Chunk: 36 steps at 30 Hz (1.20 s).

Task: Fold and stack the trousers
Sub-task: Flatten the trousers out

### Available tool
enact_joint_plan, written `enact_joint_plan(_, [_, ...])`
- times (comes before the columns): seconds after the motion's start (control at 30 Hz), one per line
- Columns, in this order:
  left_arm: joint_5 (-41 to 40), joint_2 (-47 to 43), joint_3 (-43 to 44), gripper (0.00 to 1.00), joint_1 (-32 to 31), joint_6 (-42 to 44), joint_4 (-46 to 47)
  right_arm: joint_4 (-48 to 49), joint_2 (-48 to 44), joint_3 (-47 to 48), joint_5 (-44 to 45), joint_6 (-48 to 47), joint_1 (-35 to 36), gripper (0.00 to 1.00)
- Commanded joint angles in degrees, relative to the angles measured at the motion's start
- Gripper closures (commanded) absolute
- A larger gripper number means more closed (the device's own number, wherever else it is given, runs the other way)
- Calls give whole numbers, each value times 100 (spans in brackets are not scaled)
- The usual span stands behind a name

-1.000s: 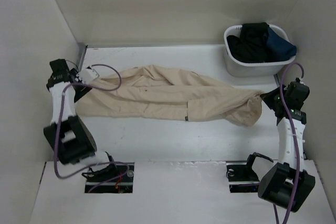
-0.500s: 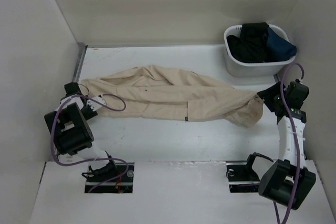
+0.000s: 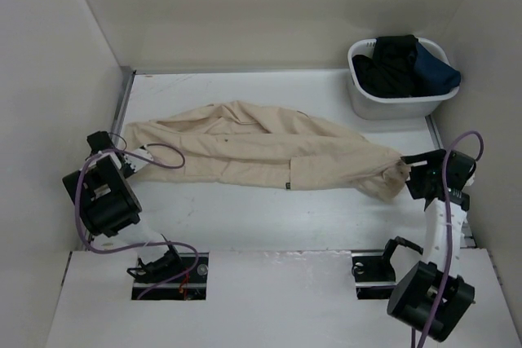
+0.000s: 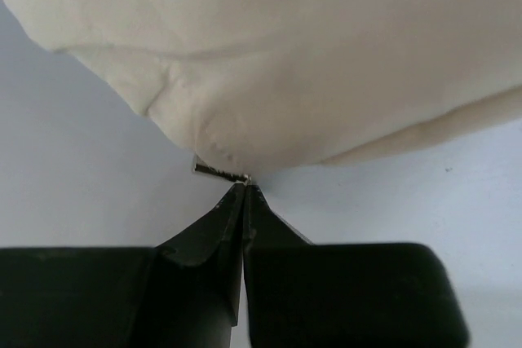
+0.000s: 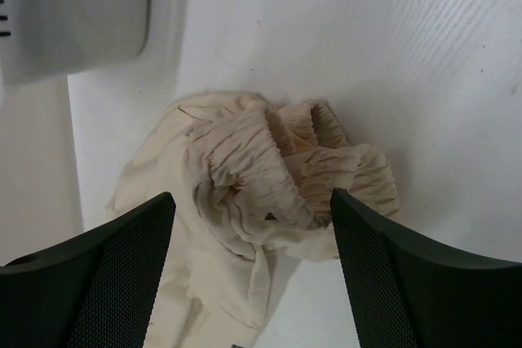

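You've got a white table (image 3: 269, 218) boxed in by plain off-white panels, i.e. back wall (image 3: 269, 14), L wall (image 3: 49, 63) and R wall (image 3: 489, 46) (light's soft and even, shadows faint), w/ a white board (image 3: 277, 307) across the near edge.

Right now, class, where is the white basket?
In the top view, the white basket sits at the table's far right corner, beyond the trousers and the right gripper.

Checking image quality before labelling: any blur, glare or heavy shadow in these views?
Top view: even light, no glare, faint shadow beside the trousers. Left wrist: trousers pale, low contrast; left gripper almost black. Right wrist: waistband crisp, right gripper's mesh pads clear.
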Motion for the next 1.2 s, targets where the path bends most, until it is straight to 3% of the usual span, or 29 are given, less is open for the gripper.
enact_joint_plan(0.0, [387, -612, -143, 100, 57, -146, 79, -71, -121, 412, -36, 853, 42, 20])
enact_joint_plan(0.13, [536, -1105, -249, 100, 127, -409, 88, -1687, -1350, 808, 920, 1608, -10, 19])
enact_joint_plan(0.23, [677, -1264, -258, 100, 250, -629, 18, -2043, -1783, 740, 748, 2407, 24, 18])
enact_joint_plan(0.33, [765, -1159, -249, 100, 303, -717, -9, -1369, -1504, 292, 404, 3532, 261, 18])
enact_joint_plan(0.43, [748, -1010, -249, 100, 286, -718, -9, -595, -986, 28, 675, 4123, 753, 17])
enact_joint_plan(0.63, [713, -983, -284, 93, 216, -656, -18, 610, 228, -184, 693, 4283, 597, 17])
enact_joint_plan(0.97, [598, -1009, -433, 87, -4, -577, -27, 1349, 1142, -157, 588, 4221, -133, 17])
enact_joint_plan(1.07, [589, -1035, -425, 83, -109, -516, -105, 1700, 1537, -201, 492, 4221, -125, 29])
enact_joint_plan(1.1, [607, -1044, -399, 81, -127, -480, -175, 1850, 1660, -228, 457, 4221, -125, 39])
enact_joint_plan(1.17, [694, -1053, -328, 75, -154, -419, -394, 2192, 1828, -272, 351, 4239, -142, 70])
